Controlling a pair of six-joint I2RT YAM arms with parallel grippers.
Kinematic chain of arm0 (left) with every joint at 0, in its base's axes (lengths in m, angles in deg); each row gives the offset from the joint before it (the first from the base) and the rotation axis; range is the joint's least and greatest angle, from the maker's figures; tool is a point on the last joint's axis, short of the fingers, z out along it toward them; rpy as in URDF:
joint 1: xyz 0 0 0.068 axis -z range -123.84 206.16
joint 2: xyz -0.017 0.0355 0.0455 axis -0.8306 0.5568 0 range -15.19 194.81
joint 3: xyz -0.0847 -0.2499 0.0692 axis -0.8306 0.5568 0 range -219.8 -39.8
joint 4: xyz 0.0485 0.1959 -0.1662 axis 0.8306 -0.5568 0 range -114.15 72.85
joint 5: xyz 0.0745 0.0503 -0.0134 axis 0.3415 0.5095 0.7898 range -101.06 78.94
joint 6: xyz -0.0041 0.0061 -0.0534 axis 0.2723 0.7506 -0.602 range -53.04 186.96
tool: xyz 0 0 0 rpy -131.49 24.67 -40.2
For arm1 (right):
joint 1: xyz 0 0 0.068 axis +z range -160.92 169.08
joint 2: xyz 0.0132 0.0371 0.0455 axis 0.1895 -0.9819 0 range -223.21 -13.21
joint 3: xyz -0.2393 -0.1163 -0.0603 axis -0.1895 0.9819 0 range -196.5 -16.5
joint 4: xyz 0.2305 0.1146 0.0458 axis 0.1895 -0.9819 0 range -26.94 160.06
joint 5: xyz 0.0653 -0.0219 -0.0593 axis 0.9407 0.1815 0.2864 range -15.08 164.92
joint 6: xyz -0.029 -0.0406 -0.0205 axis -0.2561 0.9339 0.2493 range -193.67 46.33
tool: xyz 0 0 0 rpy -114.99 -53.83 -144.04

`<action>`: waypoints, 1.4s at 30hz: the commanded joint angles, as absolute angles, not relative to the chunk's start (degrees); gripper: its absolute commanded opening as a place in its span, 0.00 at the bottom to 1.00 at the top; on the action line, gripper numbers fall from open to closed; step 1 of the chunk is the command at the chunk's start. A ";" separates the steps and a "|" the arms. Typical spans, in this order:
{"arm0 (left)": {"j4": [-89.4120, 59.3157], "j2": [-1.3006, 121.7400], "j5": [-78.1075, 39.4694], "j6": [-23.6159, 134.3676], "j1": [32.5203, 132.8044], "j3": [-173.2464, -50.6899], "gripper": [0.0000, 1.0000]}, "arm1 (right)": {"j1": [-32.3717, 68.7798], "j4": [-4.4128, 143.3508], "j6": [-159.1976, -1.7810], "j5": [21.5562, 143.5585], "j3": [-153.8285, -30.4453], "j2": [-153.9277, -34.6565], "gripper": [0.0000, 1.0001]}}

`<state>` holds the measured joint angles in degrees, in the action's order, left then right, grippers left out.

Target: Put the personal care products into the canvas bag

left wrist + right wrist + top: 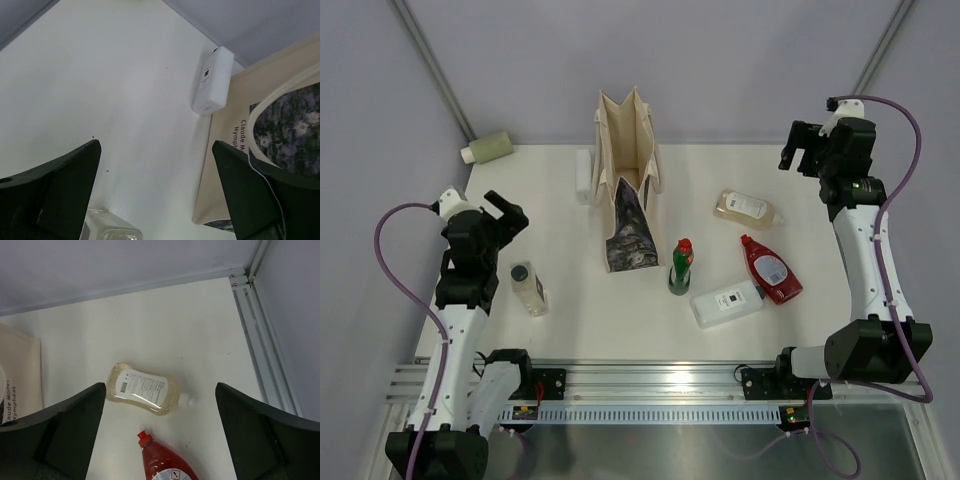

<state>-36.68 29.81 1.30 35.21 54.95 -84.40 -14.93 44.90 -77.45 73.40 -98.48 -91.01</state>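
Bottles lie on both sides of the canvas bag (630, 235), which stands open in the middle. Your left claw (505, 212) is wide open and holds nothing. The clear bottle (528, 287) sits just beside it, toward the arm's base. Your right claw (802, 158) is wide open and empty too. The amber bottle (747, 208) lies flat to its left, its long side running left to right, so the right arm is nearer.
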 commanded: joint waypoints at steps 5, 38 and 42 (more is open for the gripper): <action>-30.19 38.33 -9.55 14.27 50.28 -88.14 0.99 | -10.93 23.15 -31.50 114.64 -104.21 -92.40 0.99; -9.32 116.71 -1.04 -19.27 39.64 -141.91 0.93 | -10.48 22.43 -42.12 126.68 -106.67 -103.73 0.99; -13.53 123.40 -0.25 -18.83 39.55 -151.23 0.92 | -12.14 21.46 -42.12 126.25 -107.73 -104.88 0.99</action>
<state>-11.65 119.86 -3.72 -18.87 40.20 -145.07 -10.54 22.97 -42.01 125.11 -104.66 -104.34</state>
